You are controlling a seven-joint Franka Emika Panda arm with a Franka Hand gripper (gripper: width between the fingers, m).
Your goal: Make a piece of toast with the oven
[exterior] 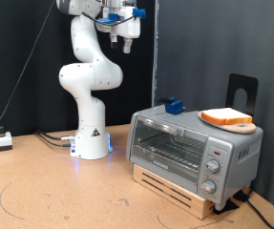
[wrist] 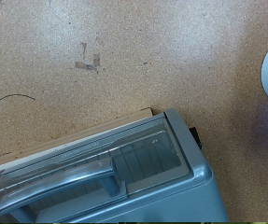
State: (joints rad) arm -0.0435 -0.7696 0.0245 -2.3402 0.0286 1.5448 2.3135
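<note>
The silver-grey oven [exterior: 189,145] stands on a low wooden stand at the exterior view's right, its glass door closed. The piece of toast [exterior: 226,117] lies on a round tan wooden board [exterior: 240,126] on top of the oven. My gripper [exterior: 125,40] hangs high above the table at the exterior view's top, left of the oven and far from the toast, holding nothing that shows. The wrist view looks down on the oven's closed door [wrist: 124,168] and its handle [wrist: 59,181]; my fingers do not show there.
A small blue object [exterior: 173,105] sits on the oven's back edge. A black stand [exterior: 242,91] rises behind the toast. A white box with cables [exterior: 1,141] lies at the exterior view's left. The arm's white base [exterior: 91,143] stands left of the oven.
</note>
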